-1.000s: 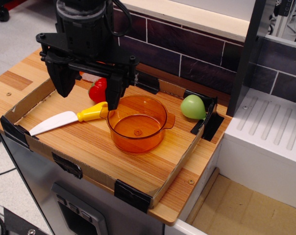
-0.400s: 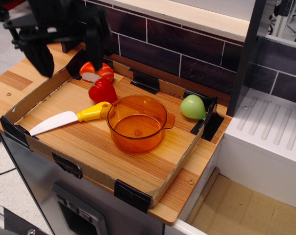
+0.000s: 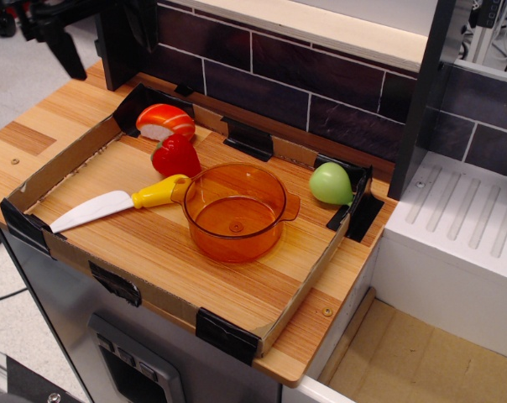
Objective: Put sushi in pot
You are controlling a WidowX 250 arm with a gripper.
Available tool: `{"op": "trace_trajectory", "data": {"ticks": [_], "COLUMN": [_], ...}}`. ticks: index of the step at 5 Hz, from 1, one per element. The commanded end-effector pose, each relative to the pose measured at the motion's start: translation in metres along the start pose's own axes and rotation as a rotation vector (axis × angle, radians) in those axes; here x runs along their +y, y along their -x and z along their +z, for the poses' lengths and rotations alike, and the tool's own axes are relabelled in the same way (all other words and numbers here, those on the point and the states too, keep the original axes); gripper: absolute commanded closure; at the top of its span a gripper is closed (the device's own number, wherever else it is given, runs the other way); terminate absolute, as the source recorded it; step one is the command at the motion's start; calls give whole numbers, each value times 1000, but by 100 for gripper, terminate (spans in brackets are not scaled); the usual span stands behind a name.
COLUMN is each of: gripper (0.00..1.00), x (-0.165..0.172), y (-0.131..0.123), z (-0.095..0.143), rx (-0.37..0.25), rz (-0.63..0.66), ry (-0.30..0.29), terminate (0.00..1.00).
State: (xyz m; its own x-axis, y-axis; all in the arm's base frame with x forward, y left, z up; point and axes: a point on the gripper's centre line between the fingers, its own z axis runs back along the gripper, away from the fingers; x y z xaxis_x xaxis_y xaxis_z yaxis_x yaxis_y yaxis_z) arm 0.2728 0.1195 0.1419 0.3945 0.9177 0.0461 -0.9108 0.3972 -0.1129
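The sushi [image 3: 164, 121], orange-red on top with a white underside, lies in the back left corner of the cardboard tray [image 3: 153, 284]. It leans against a red pepper toy [image 3: 176, 157]. The transparent orange pot [image 3: 235, 211] stands upright and empty in the middle of the tray, to the right and in front of the sushi. My gripper [image 3: 92, 52] is at the top left edge of the view, raised above and behind the tray's back left corner. Its two black fingers are spread apart and hold nothing. Most of the gripper is cut off by the frame.
A toy knife [image 3: 111, 206] with a white blade and yellow handle lies left of the pot, its handle touching the rim. A green pear toy [image 3: 331, 183] sits in the back right corner. A dark tiled wall [image 3: 321, 84] runs behind; a white sink unit [image 3: 463, 243] stands to the right.
The gripper has risen and moved back to the left, from just above the pepper and pot to the top left edge. The sushi, partly hidden before, now shows clearly. Nothing was picked up.
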Motion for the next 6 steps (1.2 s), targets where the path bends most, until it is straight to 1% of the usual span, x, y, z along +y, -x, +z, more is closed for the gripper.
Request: {"op": "trace_trajectory", "data": {"ticks": [1,2,3,4,5,6], "gripper": [0,0,0,0,0,0], "x": [-7,-12,-17,-19,-21,-27], "y": [-32,-40,-44,-48,-57,-62], "z": [-20,-41,-65,-80,-91,-95], "rx": [-62,-44,-44,-92,-103,-111], "rz": [432,521,519,502,501,494], "ry": [-27,28,33,31,26,48], "terminate": [0,0,0,0,0,0]}}
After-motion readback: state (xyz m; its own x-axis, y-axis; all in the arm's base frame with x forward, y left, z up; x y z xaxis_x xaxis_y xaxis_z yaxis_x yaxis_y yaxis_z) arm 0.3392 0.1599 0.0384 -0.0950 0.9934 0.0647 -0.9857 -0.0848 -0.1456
